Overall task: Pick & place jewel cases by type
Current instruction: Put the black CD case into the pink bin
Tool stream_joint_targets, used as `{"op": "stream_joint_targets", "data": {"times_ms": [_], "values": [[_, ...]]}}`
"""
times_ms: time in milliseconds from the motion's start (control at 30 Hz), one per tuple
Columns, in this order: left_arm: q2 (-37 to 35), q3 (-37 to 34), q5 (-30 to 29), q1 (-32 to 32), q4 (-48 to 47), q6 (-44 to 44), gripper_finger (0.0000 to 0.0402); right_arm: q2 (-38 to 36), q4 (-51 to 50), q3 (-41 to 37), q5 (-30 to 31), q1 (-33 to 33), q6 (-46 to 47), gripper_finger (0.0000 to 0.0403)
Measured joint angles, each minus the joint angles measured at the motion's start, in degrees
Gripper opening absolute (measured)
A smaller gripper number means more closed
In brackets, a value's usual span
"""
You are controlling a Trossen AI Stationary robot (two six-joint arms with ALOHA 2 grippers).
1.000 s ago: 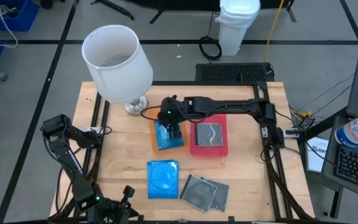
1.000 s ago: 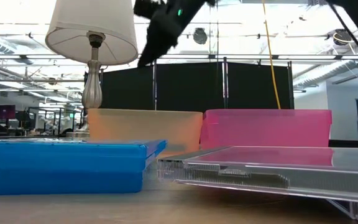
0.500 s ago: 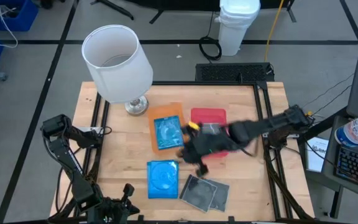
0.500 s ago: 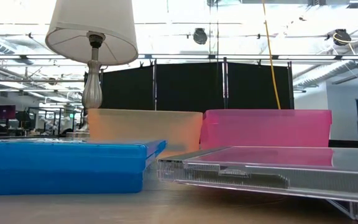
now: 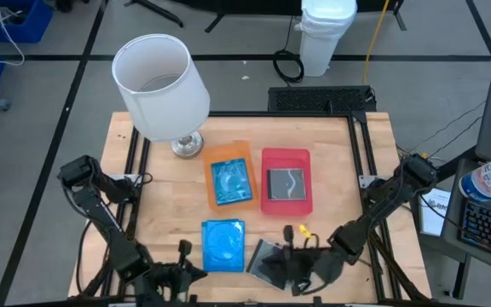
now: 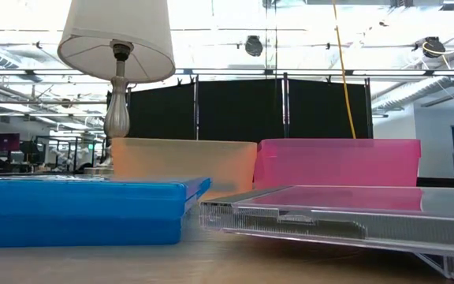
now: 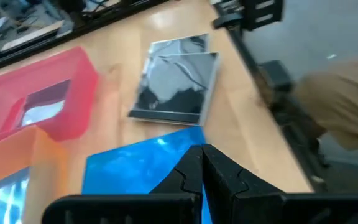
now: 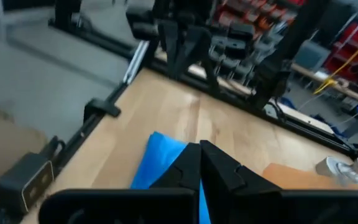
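The right gripper [image 5: 301, 275], fingers pressed together and empty, is folded at the table's six o'clock edge over the clear jewel cases [image 5: 273, 261]. The left gripper [image 5: 183, 254], likewise closed, is moving at seven o'clock beside a blue jewel case [image 5: 224, 245].

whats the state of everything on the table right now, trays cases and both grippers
orange tray: holds one blue case, lying flat
red tray: holds one clear case, lying flat
loose blue case: flat on the table, near edge, outside the trays
two clear cases: overlapping, flat on the table beside the loose blue one
left gripper: fingers shut, empty, at the near edge
right gripper: fingers shut, empty, raised at the near edge
lamp: upright, far left corner
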Motion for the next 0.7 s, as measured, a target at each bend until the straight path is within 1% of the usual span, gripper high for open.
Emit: {"op": "stream_joint_targets", "data": {"times_ms": [100,233,300,400,567,700], "values": [[0.0,0.0,1.6,3.1,-0.1,1.6,0.0010,-0.1,13.3,-7.7,3.4,1.9,0.1,0.0001],[0.0,0.0,6.1,6.5,-0.5,5.8,0.0010,-0.3,23.9,-12.9,8.7,3.2,-1.6,0.0001],[0.4,0.0,7.9,7.9,-0.6,8.0,0.0010,-0.3,24.8,-13.8,10.2,3.2,-1.6,0.0001],[0.9,0.0,8.3,9.0,-1.4,10.0,0.0010,-0.3,23.8,-14.3,9.9,2.8,-0.1,0.0001],[2.0,0.0,8.5,9.9,-1.6,8.0,0.0010,-0.3,21.8,-14.3,9.9,2.6,5.6,0.0001],[3.1,0.0,11.6,10.3,-1.4,6.1,0.0010,-0.3,21.7,-14.3,9.9,2.6,8.0,0.0001]]}}
